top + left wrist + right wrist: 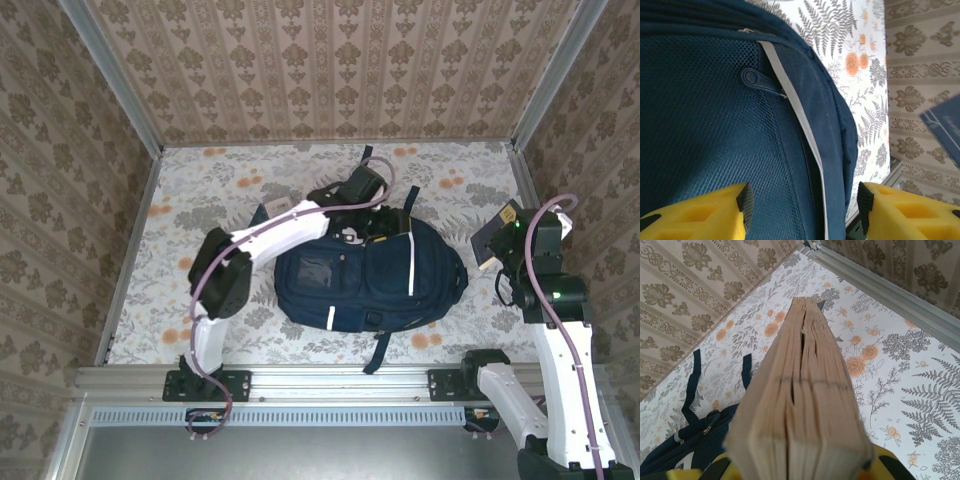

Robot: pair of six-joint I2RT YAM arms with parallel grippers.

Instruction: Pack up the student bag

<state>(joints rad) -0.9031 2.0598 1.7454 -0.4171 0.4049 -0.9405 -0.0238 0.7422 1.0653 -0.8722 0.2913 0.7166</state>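
Top external shows the left end effector (380, 225) open over the student bag (370, 280); the right end effector (503, 250) grips a book (805, 370). Next, I'd guess, a compartment needs opening.

A: Which colours are seen at centre?
B: The student bag (370, 280) is shown in navy blue with white stripes.
A: And around it?
B: The table (200, 200) is printed with grey ferns and orange flowers on white; the walls (330, 60) are patterned in beige damask; the book (805, 390) is edged in tan pages.
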